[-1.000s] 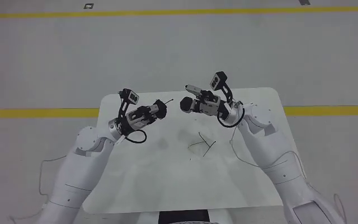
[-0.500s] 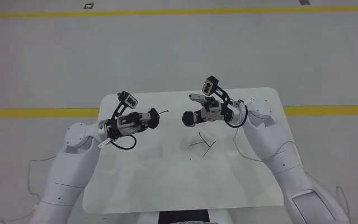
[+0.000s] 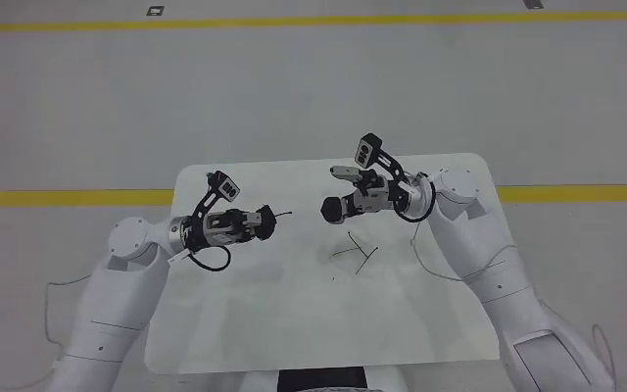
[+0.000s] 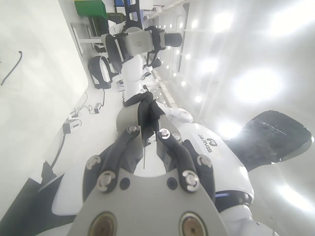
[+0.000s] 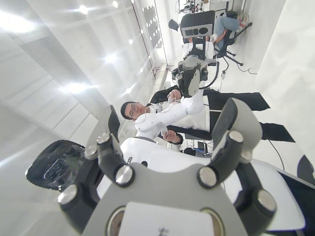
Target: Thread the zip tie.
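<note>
Black plastic zip tie [image 3: 282, 213] sitting pinched in left gripper [image 4: 147, 110].
Floppy tail's risking wobbling past the gaping right gripper [image 5: 171, 109].

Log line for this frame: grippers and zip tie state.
left gripper: shut on zip tie | right gripper: open, empty, apart from it | loose zip ties: on table | threading: not yet done
</note>
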Robot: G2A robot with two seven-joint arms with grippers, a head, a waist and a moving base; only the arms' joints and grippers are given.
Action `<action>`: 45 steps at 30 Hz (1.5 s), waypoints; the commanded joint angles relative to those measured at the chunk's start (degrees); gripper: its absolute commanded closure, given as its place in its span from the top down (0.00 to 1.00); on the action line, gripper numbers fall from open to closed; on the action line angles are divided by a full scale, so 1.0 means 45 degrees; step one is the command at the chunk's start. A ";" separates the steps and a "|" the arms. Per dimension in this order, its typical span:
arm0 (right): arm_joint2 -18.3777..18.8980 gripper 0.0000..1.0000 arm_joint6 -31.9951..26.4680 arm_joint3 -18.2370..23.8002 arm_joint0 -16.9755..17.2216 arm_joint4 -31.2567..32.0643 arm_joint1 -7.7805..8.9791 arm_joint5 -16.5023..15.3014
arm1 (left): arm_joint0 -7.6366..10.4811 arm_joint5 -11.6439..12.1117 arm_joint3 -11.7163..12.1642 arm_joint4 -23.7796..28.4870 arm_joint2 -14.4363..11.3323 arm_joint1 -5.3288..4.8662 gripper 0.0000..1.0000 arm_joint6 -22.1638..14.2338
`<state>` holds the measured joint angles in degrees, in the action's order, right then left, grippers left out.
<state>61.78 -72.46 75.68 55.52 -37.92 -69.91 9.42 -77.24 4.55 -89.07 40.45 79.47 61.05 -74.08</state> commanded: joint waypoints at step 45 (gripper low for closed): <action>-0.1935 0.18 0.0483 -0.0162 -0.0418 -0.0243 -0.0427 -0.0242 | -0.0029 0.0040 -0.0002 0.0068 -0.0014 -0.0004 0.00 0.0042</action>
<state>53.21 -70.34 74.99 53.74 -39.01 -71.78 8.32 -77.37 4.73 -89.08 40.76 79.40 61.03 -73.89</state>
